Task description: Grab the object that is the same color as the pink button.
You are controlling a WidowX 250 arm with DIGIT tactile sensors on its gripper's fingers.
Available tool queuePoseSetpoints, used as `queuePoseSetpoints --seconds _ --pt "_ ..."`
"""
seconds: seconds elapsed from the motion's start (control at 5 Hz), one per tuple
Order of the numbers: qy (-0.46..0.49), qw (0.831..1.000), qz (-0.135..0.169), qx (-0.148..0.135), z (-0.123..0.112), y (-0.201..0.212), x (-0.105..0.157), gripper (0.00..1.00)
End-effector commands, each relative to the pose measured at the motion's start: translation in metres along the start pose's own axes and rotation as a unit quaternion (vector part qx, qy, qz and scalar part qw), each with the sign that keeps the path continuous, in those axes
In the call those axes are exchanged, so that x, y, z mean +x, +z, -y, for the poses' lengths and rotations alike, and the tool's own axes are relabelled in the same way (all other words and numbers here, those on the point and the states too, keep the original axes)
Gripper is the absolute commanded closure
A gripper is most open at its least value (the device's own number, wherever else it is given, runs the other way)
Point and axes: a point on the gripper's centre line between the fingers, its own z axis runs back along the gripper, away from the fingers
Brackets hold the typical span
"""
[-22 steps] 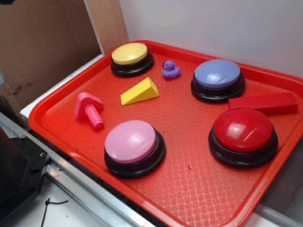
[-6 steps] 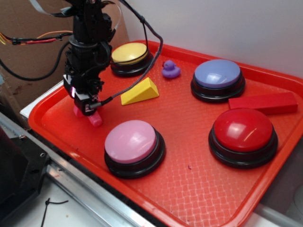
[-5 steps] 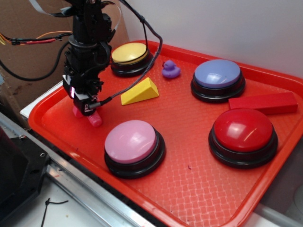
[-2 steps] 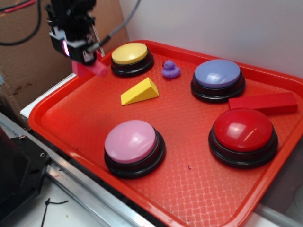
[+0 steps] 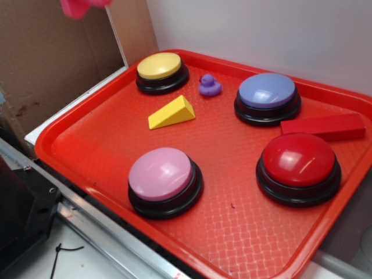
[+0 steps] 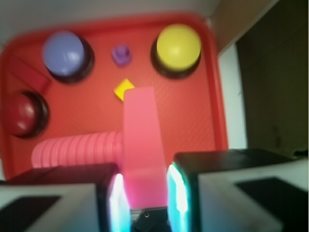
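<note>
My gripper point(image 6: 143, 186) is shut on the flat head of the pink toy bolt point(image 6: 140, 145); its ribbed shaft sticks out to the left in the wrist view. I hold it high above the red tray point(image 6: 193, 106). In the exterior view only the bolt's pink tip point(image 5: 81, 7) shows at the top left edge, and the gripper itself is out of frame. The pink button point(image 5: 161, 174) with its black base stands at the tray's front left. It is hidden in the wrist view.
On the red tray point(image 5: 75, 136) stand a yellow button point(image 5: 160, 66), a lavender-blue button point(image 5: 267, 91) and a red button point(image 5: 299, 160). A yellow wedge point(image 5: 171, 113), a purple duck point(image 5: 210, 85) and a red block point(image 5: 323, 126) lie between them. Cardboard point(image 5: 52, 64) stands at the left.
The gripper closed on the pink bolt at the tray's left side and lifted it up and away to the upper left, out of the exterior view. The tray spot where it lay is bare.
</note>
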Motion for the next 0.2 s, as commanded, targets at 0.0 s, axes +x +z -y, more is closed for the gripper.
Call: queuePoseSetpoints --seconds 0.0 --pt "0.007 0.999 0.020 0.026 -0.0017 0.0069 0.0047 1.00"
